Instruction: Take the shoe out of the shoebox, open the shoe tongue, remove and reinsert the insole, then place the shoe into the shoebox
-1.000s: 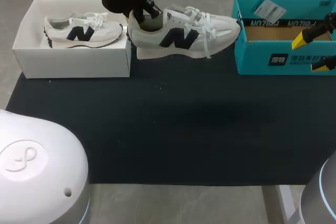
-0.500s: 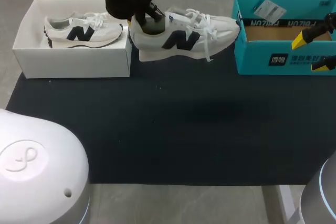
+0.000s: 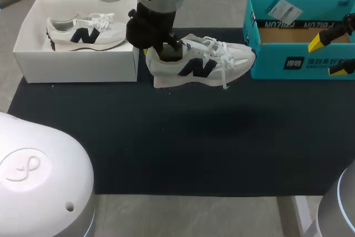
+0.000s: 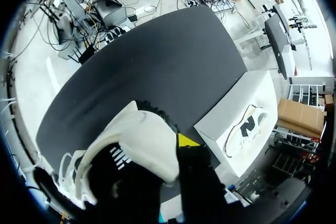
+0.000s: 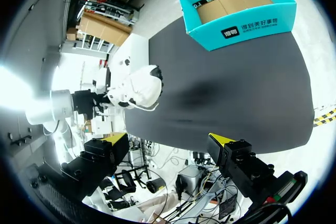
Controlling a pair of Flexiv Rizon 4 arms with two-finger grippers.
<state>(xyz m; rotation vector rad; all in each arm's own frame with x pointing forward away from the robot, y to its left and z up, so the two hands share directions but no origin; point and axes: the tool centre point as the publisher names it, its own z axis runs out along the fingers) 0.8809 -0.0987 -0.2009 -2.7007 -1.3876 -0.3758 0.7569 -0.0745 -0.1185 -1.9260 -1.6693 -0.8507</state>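
Observation:
A white shoe (image 3: 202, 63) with a dark N hangs over the black mat (image 3: 183, 148), toe toward the teal box. My left gripper (image 3: 165, 48) is shut on its heel collar, one finger inside the shoe. In the left wrist view the heel (image 4: 139, 142) fills the space by the gripper (image 4: 170, 156), with one yellow fingertip (image 4: 187, 140) showing beside it. A white shoebox (image 3: 77, 62) at the back left holds a second matching shoe (image 3: 83, 31). My right gripper (image 3: 333, 54) stands open at the far right over the teal box (image 3: 299, 62). From the right wrist, its gripper (image 5: 168, 138) holds nothing and the shoe (image 5: 139, 90) is far ahead.
The teal cardboard box (image 5: 236, 9) stands open at the back right with a paper label on its rim. The white shoebox (image 4: 231, 124) sits close beside the left arm. The mat's front half lies bare between the two arm bases.
My left arm has lowered the shoe beside the white shoebox, over the mat, with only a small shift sideways. The right gripper has not moved.

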